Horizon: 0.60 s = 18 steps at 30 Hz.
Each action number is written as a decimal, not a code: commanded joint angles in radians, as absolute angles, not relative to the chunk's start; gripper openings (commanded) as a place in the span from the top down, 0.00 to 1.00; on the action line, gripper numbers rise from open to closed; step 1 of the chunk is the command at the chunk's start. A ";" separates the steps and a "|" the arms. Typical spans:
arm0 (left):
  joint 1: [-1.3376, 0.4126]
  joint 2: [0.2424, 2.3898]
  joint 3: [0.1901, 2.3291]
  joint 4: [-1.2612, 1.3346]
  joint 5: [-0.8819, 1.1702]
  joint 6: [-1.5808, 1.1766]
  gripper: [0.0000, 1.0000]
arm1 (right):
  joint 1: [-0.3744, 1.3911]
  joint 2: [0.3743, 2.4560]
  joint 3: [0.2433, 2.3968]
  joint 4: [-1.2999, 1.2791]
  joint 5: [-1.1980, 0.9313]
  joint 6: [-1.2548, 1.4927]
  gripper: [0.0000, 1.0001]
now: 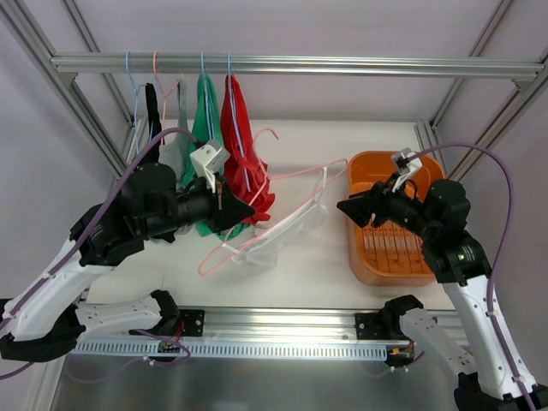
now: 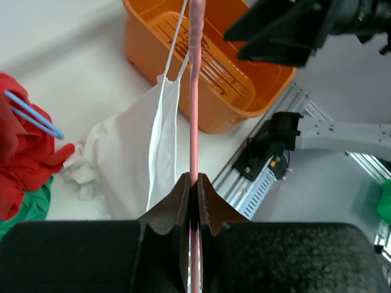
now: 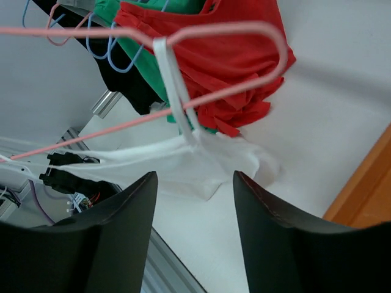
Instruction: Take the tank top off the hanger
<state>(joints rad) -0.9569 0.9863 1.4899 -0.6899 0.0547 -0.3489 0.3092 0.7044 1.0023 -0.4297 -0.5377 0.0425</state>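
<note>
Though unclear from above, left wrist shows left claw [image 2: 193, 183] pinching pink hanger [image 2: 195, 91]

white table [image 1: 364, 137], aluminium rail [image 1: 342, 64] overhead, pale wall panels [image 1: 34, 128] around, even light

Left claw [image 1: 248, 209] gripping pink hanger [image 1: 301, 175], white tank top [image 1: 284, 236] draped
</note>
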 commanded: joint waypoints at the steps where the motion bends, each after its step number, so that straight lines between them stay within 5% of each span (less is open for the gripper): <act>1: -0.968 0.931 1.425 -0.652 0.137 -0.402 1.00 | 0.351 0.773 1.043 -0.239 -0.578 0.106 0.46; 11: -0.968 0.931 1.382 -0.655 0.140 -0.431 1.00 | 0.488 0.885 1.083 -0.221 -0.414 0.040 0.55; 14: -0.968 0.928 1.379 -0.657 0.133 -0.431 1.00 | 0.494 0.893 1.069 -0.221 -0.403 0.035 0.69; 18: -0.966 0.916 1.373 -0.657 0.120 -0.430 1.00 | 0.499 0.887 1.051 -0.219 -0.379 0.026 0.71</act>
